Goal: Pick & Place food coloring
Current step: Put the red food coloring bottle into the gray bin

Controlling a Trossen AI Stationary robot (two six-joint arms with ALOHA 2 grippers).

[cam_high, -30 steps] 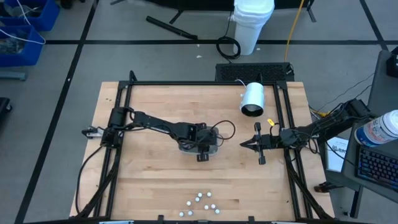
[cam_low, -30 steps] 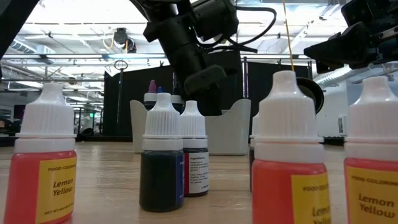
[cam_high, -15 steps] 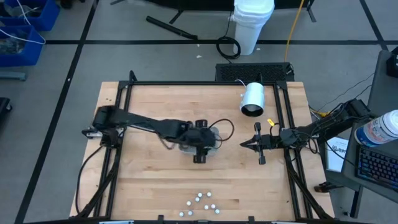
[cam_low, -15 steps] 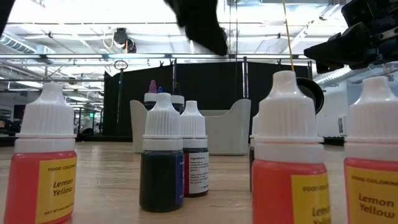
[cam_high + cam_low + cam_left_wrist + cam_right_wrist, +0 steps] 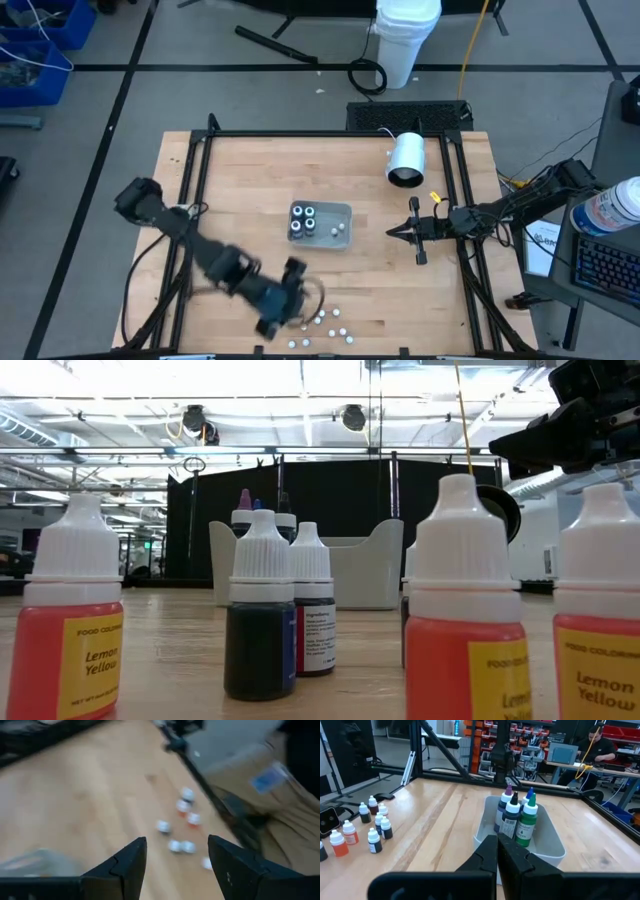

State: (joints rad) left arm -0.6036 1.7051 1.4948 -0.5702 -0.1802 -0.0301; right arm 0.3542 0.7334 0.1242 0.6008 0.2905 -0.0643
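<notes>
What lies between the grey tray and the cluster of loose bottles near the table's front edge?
Bare wood between the tray and the loose bottles, with the left gripper and its cable partly over it; the high view shows it. The open left gripper hovers beside the cluster.

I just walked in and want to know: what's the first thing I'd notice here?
Probably the grey rectangular tray mid-table, with little dark bottles standing at one end. Near the table's front edge sits a cluster of tiny white-capped bottles, and the left gripper hovers open right beside them.
</notes>
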